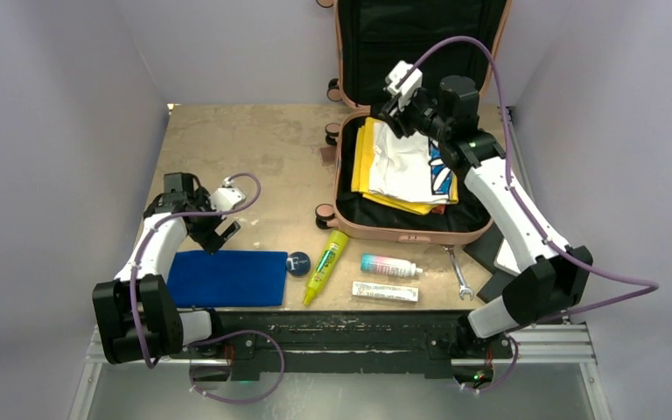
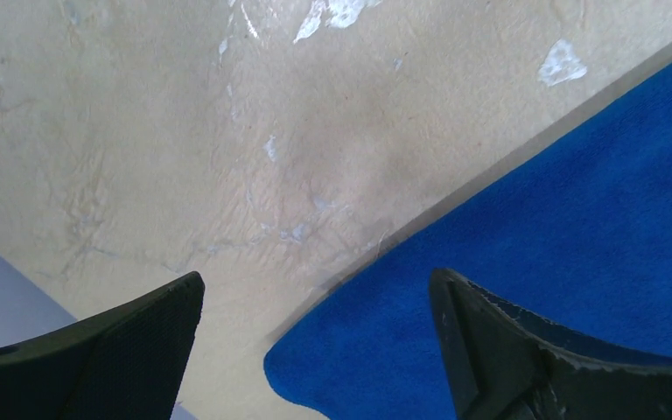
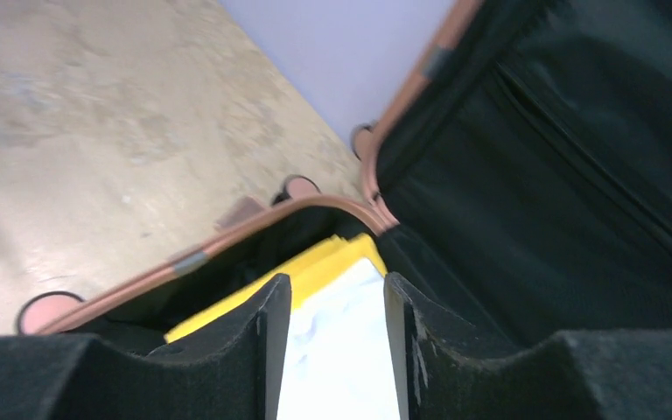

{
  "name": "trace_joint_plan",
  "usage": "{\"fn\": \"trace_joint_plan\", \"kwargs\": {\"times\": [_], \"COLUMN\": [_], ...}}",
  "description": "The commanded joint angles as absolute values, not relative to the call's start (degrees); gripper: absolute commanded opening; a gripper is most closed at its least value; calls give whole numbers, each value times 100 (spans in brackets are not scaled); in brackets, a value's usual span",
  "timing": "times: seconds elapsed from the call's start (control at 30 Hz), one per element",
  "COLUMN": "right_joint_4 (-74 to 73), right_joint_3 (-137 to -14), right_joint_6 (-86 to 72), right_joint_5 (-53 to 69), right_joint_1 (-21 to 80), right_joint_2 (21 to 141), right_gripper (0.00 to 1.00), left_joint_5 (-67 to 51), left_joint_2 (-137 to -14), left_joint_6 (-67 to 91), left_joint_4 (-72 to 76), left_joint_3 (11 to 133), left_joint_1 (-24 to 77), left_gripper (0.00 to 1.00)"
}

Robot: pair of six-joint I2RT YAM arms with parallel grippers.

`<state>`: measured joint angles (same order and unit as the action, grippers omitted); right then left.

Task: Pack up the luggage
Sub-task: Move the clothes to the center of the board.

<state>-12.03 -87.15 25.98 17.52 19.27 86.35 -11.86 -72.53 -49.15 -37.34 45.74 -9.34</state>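
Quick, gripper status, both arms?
Left gripper: open, empty, over the blue cloth's edge.
Right gripper: white shirt seen in its narrow gap, over the luggage; grip cannot be told.

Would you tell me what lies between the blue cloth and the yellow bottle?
A small round dark-blue tin sits between the blue cloth and the yellow bottle, shown in the top external view.

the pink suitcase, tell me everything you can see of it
The luggage is a salmon-pink hard-shell suitcase with rounded corners, lying open at the back of the table, right of centre. Its lid stands upright at the back, showing black fabric lining. Small wheels stick out on its left side. The base holds folded yellow and white clothes. The right gripper hangs over them near the hinge; whether it grips them is unclear.
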Motion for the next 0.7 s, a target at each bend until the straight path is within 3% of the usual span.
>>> {"fn": "trace_joint_plan", "kwargs": {"times": [0.0, 0.23, 0.43, 0.67], "right_joint_4": [-1444, -1494, -1401, -1230], "right_joint_3": [-8499, -8302, -8201, -8176], "right_joint_6": [2916, 3064, 3060, 2955], "right_joint_5": [2816, 2900, 2853, 2663], "right_joint_1": [2198, 2625, 2746, 2752], "right_joint_2": [8331, 8270, 8245, 8185], "right_gripper": [50, 51, 51, 52], "left_joint_5": [-944, -74, 882, 1013], "left_joint_2": [-7162, -7243, -7559, -8657], "left_joint_6": [-5379, -5679, -5146, -4453], "left_joint_4": [-3947, -3847, -2330, -1224], "left_joint_3": [4483, 4107, 3861, 4212], "left_joint_1": [-932, -927, -813, 172], "left_gripper": [98, 99, 99, 99]}}
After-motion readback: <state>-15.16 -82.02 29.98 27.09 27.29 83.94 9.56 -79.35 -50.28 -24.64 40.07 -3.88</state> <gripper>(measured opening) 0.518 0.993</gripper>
